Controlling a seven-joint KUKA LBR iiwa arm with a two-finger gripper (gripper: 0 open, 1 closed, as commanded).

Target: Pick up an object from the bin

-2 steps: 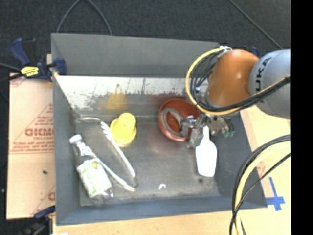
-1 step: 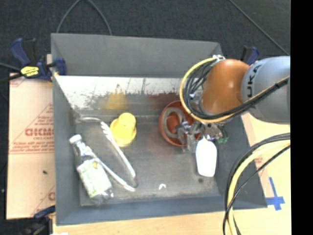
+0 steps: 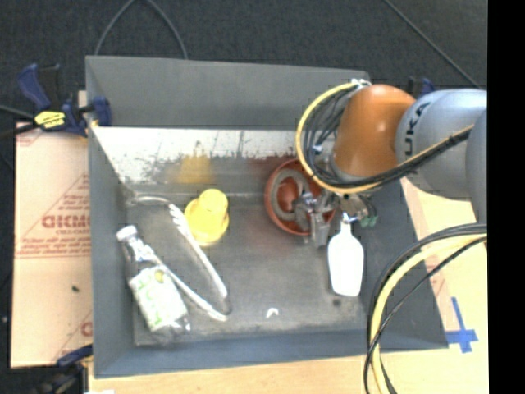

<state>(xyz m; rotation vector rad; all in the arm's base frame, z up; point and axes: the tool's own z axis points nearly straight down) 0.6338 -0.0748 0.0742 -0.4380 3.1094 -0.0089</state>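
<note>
My gripper (image 3: 316,213) hangs low in the right half of the bin (image 3: 246,97), under my orange wrist cover (image 3: 369,134) and its loops of cable. It is at the right rim of a red bowl (image 3: 283,195), which sits near the bin's back wall. From above, my own wrist hides most of the tool, so I cannot tell how wide it stands or whether it has hold of anything. I also cannot tell whether it touches the bowl or only hovers at its edge.

Just beside my gripper, towards the front, lies a white bottle (image 3: 346,261) with its neck pointing up at the tool and its body towards the front wall. It lies apart from the bowl.

A yellow cup (image 3: 207,214) rests on its side left of the bowl, well apart from me. A long clear plastic piece (image 3: 197,261) runs slantwise from beside the cup towards the front. A clear bottle (image 3: 152,290) with a green label lies by the left wall. A small white scrap (image 3: 271,311) lies alone on the floor near the front.
</note>
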